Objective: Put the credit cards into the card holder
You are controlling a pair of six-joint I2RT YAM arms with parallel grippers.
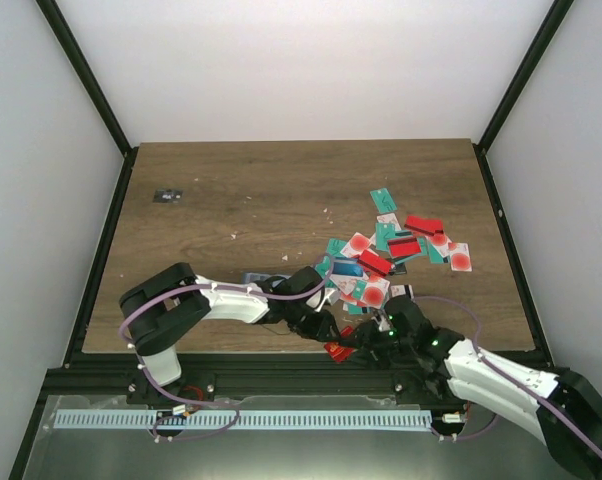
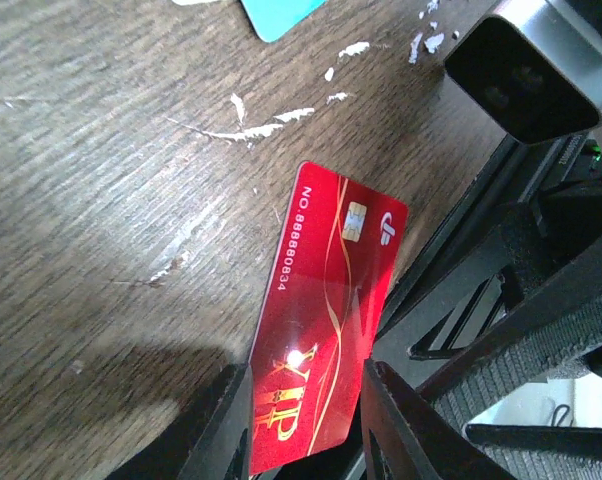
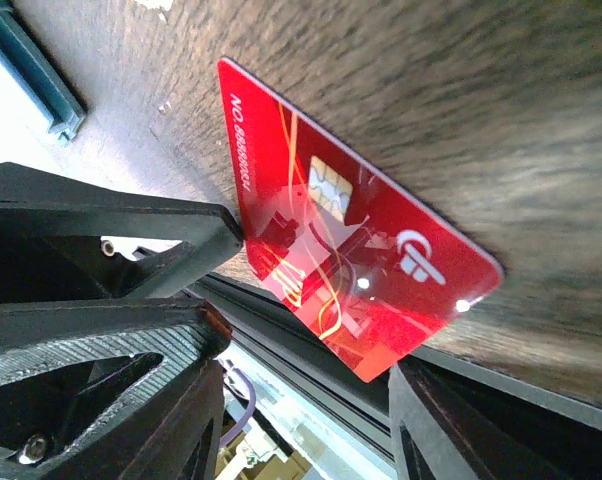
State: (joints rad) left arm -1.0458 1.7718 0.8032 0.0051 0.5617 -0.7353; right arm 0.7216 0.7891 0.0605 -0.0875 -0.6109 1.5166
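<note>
1. Top external view: the red card (image 1: 339, 350) sits at the near edge of the desk (image 1: 231, 200), between the left end effector (image 1: 324, 328) and the right end effector (image 1: 366, 340); the other credit cards (image 1: 391, 250) lie heaped just behind; the card holder cannot be picked out surely.
2. Left wrist view: the left fingers (image 2: 221, 430) look clamped on the card's long edges at its VIP end.
3. Right wrist view: the right jaws stand apart with the card's overhanging corner between them, not pinched.
4. The step in hand looks like a handover at the edge; next, the right likely needs to close on the card's flat faces before the left lets go.
5. The black frame rail (image 1: 241, 372) runs just below the overhang; the two end effectors crowd each other; bare wood lies open to the left and far side.
</note>
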